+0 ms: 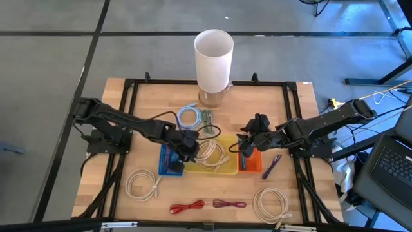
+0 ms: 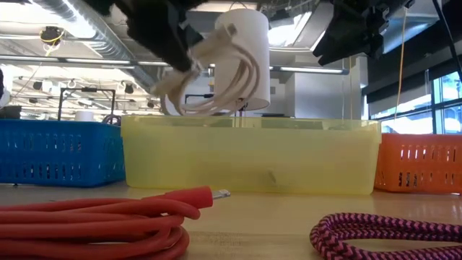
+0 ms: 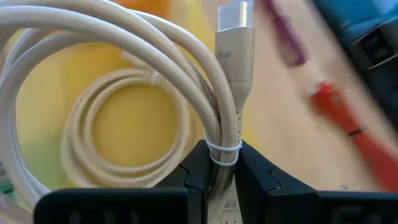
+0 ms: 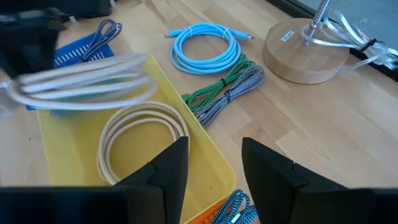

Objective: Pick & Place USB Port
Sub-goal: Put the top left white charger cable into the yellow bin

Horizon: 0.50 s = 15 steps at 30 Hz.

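My left gripper (image 1: 190, 147) hangs over the yellow bin (image 1: 212, 172), shut on a coiled cream USB cable (image 2: 216, 79). The coil's plug (image 3: 235, 37) points away from the fingers. A second cream coil (image 4: 143, 143) lies flat on the bin's floor. My right gripper (image 4: 214, 162) is open and holds nothing. It hovers over the bin's right end, beside the orange basket (image 1: 252, 161). In the right wrist view the held coil (image 4: 87, 81) shows above the bin. My left gripper pinches the cream coil between its two fingers at the tied bundle (image 3: 222, 155), just behind the plug, where a thin tie binds several strands. The fingers slant down from the table's left. The coil is lifted clear and hangs in loops over the yellow bin.
A blue basket (image 1: 168, 164) sits left of the yellow bin. Behind the bins are a white cylinder on a wooden base (image 1: 214, 58), a light blue cable (image 1: 188, 117) and a green cable (image 1: 207, 119). Near the front edge lie cream coils (image 1: 143, 183), red cables (image 1: 187, 207) and a purple cable (image 1: 271, 166).
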Tool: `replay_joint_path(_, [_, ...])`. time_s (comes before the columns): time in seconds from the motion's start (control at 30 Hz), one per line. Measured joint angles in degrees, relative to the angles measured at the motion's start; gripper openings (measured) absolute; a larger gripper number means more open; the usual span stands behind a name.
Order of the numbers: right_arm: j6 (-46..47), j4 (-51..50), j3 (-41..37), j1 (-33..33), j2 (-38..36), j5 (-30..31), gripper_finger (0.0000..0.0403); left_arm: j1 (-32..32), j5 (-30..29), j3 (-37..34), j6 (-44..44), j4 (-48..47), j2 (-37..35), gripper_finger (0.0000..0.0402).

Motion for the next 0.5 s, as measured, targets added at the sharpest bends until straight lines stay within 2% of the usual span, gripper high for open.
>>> replay_joint_path(0.1, [-0.01, -0.01, 0.0, 0.0, 0.0, 0.0, 0.0153, 0.55, -1.39, 0.02, 1.25, -0.42, 1.63, 0.0038])
replay_joint_path(0.5, [-0.21, -0.25, 0.0, 0.0, 0.02, 0.0, 0.0153, 0.99, 0.26, 0.06, 2.01, -0.99, 10.18, 0.0038])
